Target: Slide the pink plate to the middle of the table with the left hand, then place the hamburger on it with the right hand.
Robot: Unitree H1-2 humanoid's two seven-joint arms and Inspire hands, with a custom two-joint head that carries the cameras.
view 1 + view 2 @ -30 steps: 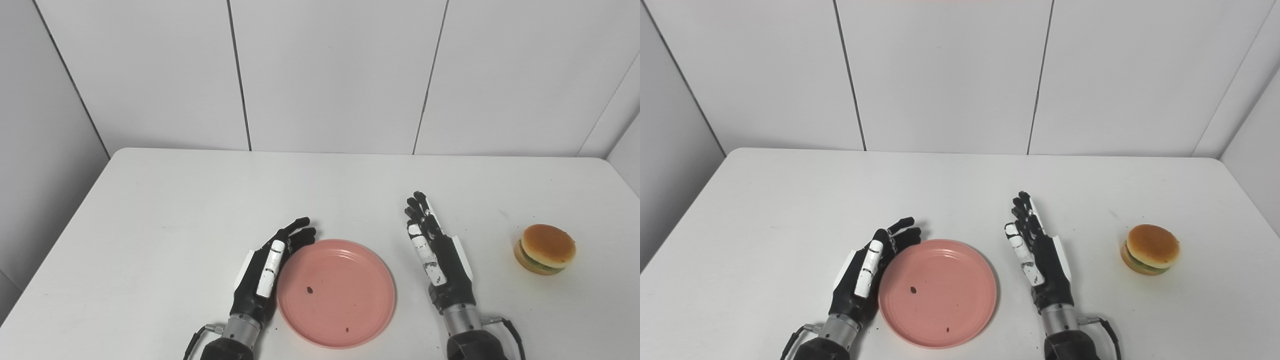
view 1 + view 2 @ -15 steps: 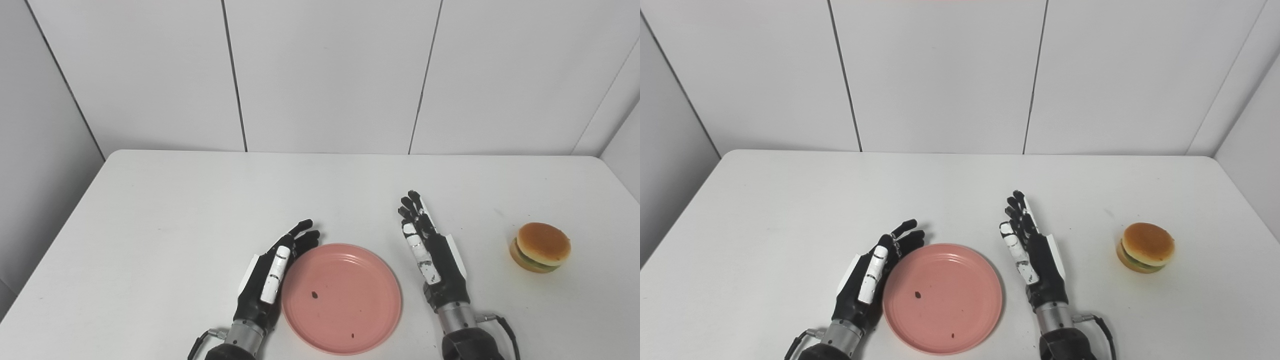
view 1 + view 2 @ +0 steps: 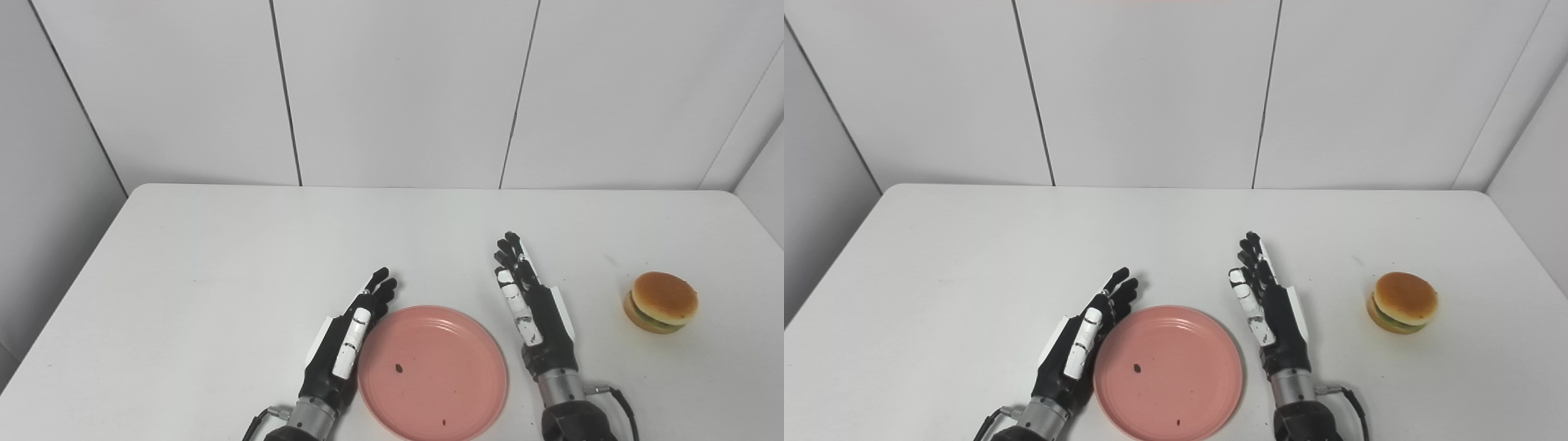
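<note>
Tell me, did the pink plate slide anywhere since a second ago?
Yes. The plate slid right, pushed by the left hand; the gap to the burger is narrower, and it now sits close to the right hand.

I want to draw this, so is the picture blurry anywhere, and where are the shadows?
Left eye view: sharp all over, with soft, even light and no glare; the hamburger casts only a faint shadow on the white table. Right eye view: just as sharp; a thin dark shadow lies under the left hand beside the pink plate, and the right hand shows clearly.
</note>
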